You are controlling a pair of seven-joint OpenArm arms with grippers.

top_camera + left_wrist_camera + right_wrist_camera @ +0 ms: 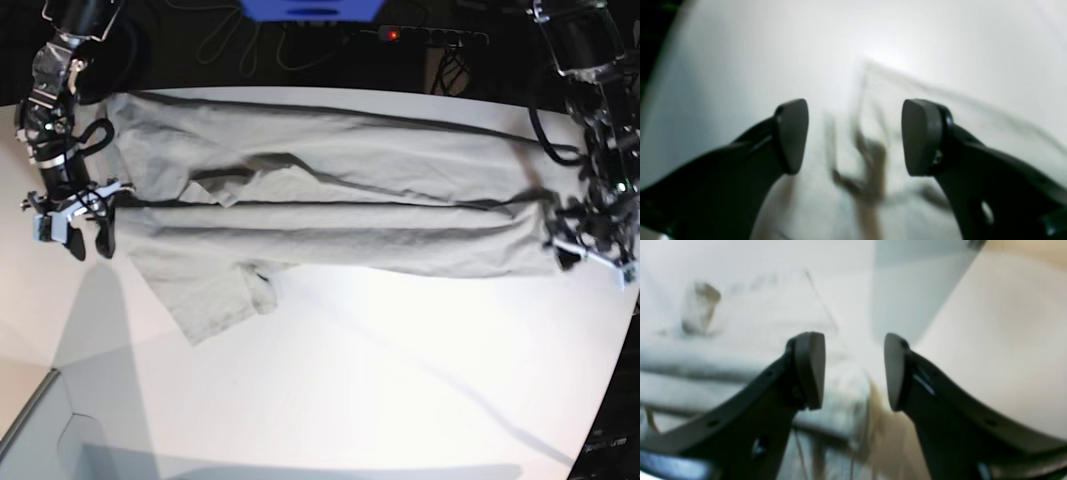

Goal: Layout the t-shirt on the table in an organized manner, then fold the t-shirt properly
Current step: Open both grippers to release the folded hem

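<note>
**Now both jaws stand spread, with nothing in them**

Now look first at your left gripper [855, 136]: in its wrist view the jaws stand wide apart with nothing between the pads, only blurred cloth below the gap. Your right gripper [853, 370] reads the same way, jaws parted and empty, with a rumpled edge of cloth just under and beyond the tips.

Move outward and you find the t-shirt [330, 215] stretched in a long band across the far half of the tabletop [400, 400], folded lengthwise, with one sleeve sticking out toward the near side at the end by your right gripper. In the base view each gripper sits at one end of that band, the right at the collar-and-sleeve end and the left at the hem end, just beside the cloth. Whether the tips touch it you cannot tell from these pictures.

Expect the shirt to handle as light, limp cloth. It will sag, drag and wrinkle rather than hold a shape, and a pinch probably catches every layer under it. Take hold at the corners or along a folded edge, both ends together, so the band stays taut and square. The loose sleeve likely needs tucking in first.
</note>
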